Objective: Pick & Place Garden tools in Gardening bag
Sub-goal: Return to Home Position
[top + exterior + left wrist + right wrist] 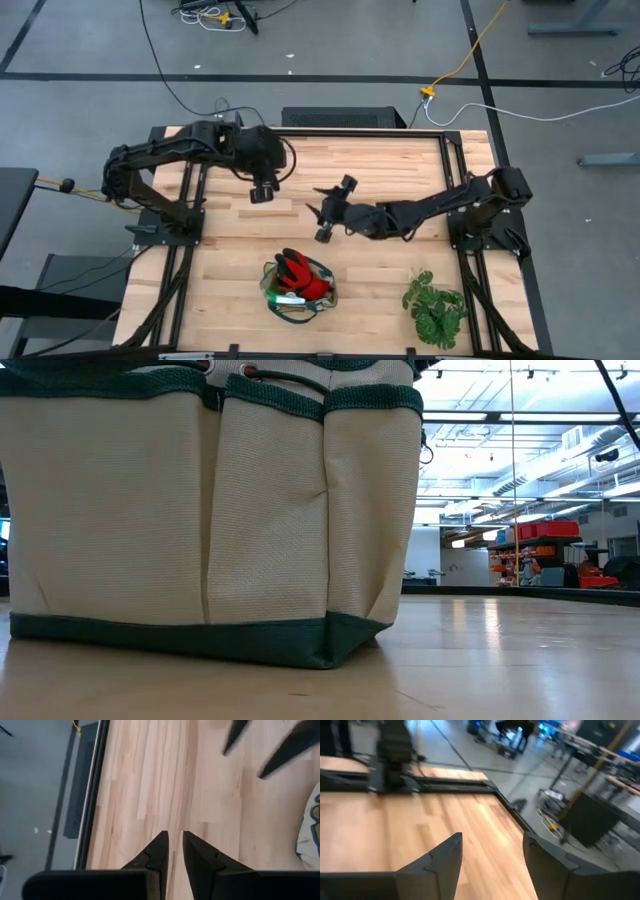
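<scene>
Right tool (492,837) released, fingers wide apart, nothing between them; it hangs over mid-desk (400,160), pointing toward the left tool (262,192); left tool clenched to a narrow slit, holding nothing. Gardening bag (298,290) stands near the desk edge by the low camera, well apart from both tools, the right slightly nearer; I judge both retreats lead away from it. High view shows the red glove (300,272) topping the bag; low view shows only its cream wall.
</scene>
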`<state>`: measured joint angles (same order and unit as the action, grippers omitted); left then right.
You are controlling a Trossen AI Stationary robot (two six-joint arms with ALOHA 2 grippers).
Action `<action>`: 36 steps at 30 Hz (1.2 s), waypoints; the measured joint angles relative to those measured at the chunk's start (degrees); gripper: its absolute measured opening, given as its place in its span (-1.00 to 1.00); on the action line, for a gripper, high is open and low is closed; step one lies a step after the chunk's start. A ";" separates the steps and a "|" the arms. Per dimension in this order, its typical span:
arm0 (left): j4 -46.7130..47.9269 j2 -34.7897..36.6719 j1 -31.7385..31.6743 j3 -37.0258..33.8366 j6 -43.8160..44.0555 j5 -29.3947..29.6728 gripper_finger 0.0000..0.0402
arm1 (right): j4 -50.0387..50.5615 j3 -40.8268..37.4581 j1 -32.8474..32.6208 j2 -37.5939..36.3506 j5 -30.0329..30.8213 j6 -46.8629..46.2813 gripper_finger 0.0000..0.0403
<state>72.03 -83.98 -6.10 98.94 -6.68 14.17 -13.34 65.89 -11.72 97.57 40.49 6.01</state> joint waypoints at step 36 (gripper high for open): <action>-56.08 58.77 -7.05 -75.74 14.75 -12.51 -0.69 | -41.22 -55.80 15.12 -29.84 -21.99 -12.86 0.03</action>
<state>15.95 -25.21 -13.15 23.20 8.07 1.66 -54.56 10.08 3.40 67.73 18.50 -6.85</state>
